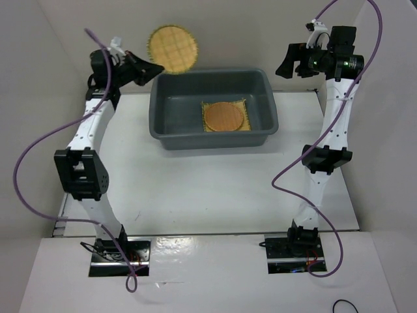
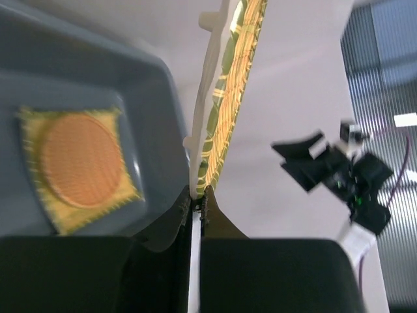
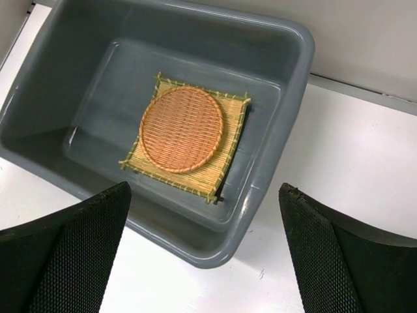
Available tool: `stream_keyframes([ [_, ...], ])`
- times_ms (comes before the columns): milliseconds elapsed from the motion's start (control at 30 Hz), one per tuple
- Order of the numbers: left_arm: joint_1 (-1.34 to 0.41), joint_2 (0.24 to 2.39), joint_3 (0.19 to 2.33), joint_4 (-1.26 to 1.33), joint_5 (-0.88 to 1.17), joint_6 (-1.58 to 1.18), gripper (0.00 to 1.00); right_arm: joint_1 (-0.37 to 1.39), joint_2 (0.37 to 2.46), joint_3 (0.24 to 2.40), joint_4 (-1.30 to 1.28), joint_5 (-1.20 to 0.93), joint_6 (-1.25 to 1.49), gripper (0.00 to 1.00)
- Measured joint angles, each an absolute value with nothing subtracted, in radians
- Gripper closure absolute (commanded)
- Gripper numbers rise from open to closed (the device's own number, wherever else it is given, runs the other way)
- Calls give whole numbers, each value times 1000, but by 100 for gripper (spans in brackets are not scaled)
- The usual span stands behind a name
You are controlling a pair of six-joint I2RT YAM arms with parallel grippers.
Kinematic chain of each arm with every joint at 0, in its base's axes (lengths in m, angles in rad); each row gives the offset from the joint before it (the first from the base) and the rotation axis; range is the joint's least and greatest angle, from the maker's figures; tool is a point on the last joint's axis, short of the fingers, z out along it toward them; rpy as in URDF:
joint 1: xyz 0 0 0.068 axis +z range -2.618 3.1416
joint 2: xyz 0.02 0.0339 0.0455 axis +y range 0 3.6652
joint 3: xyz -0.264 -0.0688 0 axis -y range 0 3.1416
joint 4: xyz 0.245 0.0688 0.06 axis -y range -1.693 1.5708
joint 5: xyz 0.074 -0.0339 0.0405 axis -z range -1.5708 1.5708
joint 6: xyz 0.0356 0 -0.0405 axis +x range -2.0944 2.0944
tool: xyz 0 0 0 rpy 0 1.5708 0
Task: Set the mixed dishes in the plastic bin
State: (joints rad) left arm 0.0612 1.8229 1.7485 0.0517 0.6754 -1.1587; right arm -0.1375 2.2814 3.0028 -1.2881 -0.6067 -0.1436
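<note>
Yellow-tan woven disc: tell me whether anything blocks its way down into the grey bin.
Nothing visible does. The left hand holds the yellow-tan disc by its edge above the bin's far-left corner. The open bin holds only the orange-brown disc on the square mat. The right hand is well aside.

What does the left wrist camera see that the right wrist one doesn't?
Only the left wrist view shows the yellow-tan disc, edge-on, pinched in the shut left claw. Only the right wrist view shows nearly the whole grey bin, framed by the open right claw. Both show the orange disc on the yellow mat inside.
</note>
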Motion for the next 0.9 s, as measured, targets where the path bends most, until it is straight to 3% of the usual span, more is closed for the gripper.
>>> stream_keyframes([
  [167,-80,2026,1979,-37,739,-1150,100,-162,2281,3003,-1288,-611,-144,2],
  [433,-196,2290,2121,-170,800,-1152,100,-231,2281,3003,-1288,-628,-144,2],
  [567,-210,2486,2372,-272,819,-1147,100,-282,2281,3003,-1288,-643,-143,2],
  [733,-220,2857,2963,-451,858,-1140,100,-330,2281,3003,-1288,-658,-140,2],
  [900,-230,2958,3062,-602,862,-1148,100,-360,2281,3003,-1288,-672,-139,2],
])
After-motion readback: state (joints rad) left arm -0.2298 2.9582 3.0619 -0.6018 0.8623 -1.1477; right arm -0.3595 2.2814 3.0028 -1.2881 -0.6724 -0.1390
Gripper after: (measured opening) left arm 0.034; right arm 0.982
